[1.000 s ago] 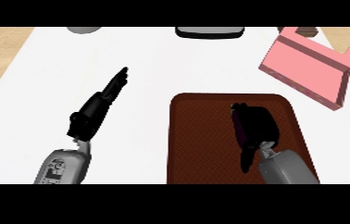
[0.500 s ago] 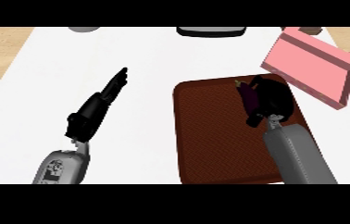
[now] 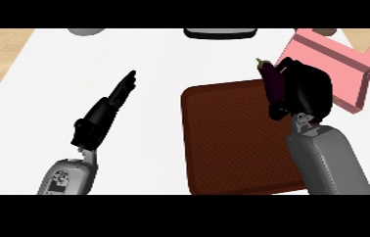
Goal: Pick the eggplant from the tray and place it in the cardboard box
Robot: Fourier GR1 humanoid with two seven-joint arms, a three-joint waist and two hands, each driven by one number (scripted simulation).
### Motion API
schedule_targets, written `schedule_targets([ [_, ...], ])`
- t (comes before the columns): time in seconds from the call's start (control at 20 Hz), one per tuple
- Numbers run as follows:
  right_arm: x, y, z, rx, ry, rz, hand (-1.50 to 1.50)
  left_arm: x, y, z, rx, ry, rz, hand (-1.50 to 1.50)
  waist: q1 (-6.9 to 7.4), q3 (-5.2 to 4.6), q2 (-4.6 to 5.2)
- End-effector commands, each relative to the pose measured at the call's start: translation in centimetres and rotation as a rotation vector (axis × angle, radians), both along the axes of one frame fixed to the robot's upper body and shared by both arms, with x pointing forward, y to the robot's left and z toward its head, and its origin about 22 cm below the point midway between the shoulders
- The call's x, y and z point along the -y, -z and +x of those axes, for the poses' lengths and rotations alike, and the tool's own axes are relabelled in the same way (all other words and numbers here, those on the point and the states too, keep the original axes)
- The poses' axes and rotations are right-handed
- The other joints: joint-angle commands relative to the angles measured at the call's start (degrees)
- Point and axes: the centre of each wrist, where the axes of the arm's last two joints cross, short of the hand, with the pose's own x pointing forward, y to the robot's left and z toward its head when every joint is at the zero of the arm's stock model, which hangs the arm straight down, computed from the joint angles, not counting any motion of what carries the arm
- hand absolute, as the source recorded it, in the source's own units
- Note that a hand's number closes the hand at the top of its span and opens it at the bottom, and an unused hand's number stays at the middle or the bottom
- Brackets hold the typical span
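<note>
Tray [image 3: 224, 143] matt, finely textured; eggplant [image 3: 271, 79] glossy, smooth.

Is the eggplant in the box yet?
No. The eggplant is in the right hand, above the tray, beside the pink box.

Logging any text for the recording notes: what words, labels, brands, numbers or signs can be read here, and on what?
None can be read.
Left forearm casing: faint dark marks, too blurred to read.
No print shows on the brown tray, the pink box, the eggplant, or either robot hand, left or right.
</note>
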Motion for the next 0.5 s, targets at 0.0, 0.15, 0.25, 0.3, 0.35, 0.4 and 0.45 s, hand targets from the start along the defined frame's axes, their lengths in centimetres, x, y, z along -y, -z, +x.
schedule_targets([
  [0.0,-1.7,-4.3,-2.5,0.085,-0.033,0.014,1.5,-1.2,1.2,-0.9,-0.002,0.004,0.011,0.0,0.02,-0.01,-0.02],
  [0.15,-2.3,-7.5,-3.6,0.164,-0.055,0.074,1.5,-0.5,0.6,-0.9,0.009,-0.001,0.018,0.0,0.1,0.01,-0.04],
  [0.25,-3.3,-9.9,-3.0,0.244,-0.03,0.091,1.5,-1.1,1.1,-0.5,0.001,0.014,0.004,0.0,0.44,0.0,0.1],
  [0.3,-3.0,-9.7,-6.4,0.264,-0.037,0.085,1.5,-0.1,0.4,0.0,0.001,-0.003,0.0,0.0,-0.31,0.01,-0.1],
  [0.35,-2.7,-11.2,-5.6,0.296,0.007,0.079,1.5,-0.7,0.4,0.4,-0.009,0.005,0.004,0.0,-0.06,0.0,0.02],
  [0.4,-3.0,-12.2,-4.7,0.303,0.036,0.092,1.5,-0.7,-0.9,0.8,0.001,0.007,0.01,0.0,0.26,0.01,0.07],
  [0.45,-1.9,-11.3,-6.2,0.312,0.028,0.121,1.5,0.8,-0.8,-1.3,-0.002,0.005,-0.015,0.0,0.29,0.04,-0.03],
])
